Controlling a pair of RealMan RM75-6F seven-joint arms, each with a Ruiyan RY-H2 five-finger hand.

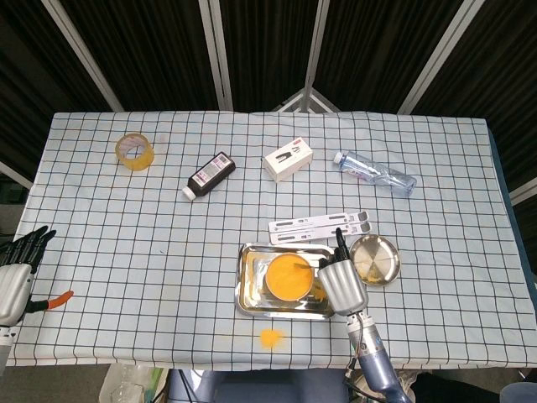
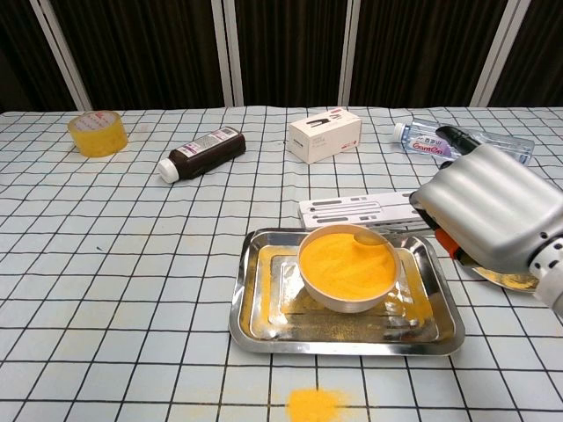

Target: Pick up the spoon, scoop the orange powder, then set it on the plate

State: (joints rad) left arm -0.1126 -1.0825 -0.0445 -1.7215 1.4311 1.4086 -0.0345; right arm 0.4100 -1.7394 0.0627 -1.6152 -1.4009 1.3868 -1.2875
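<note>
Right robot hand [image 2: 493, 215] gripping small metal spoon [image 2: 374, 236] over white bowl of orange powder [image 2: 347, 265]; left robot hand [image 1: 15, 273] open, holding nothing, at worktop edge.

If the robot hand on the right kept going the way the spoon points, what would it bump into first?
Probably the orange powder in the bowl. The right robot hand holds the spoon aimed leftward over the bowl's rim, so it would likely dig in there, though depth is hard to judge.
</note>
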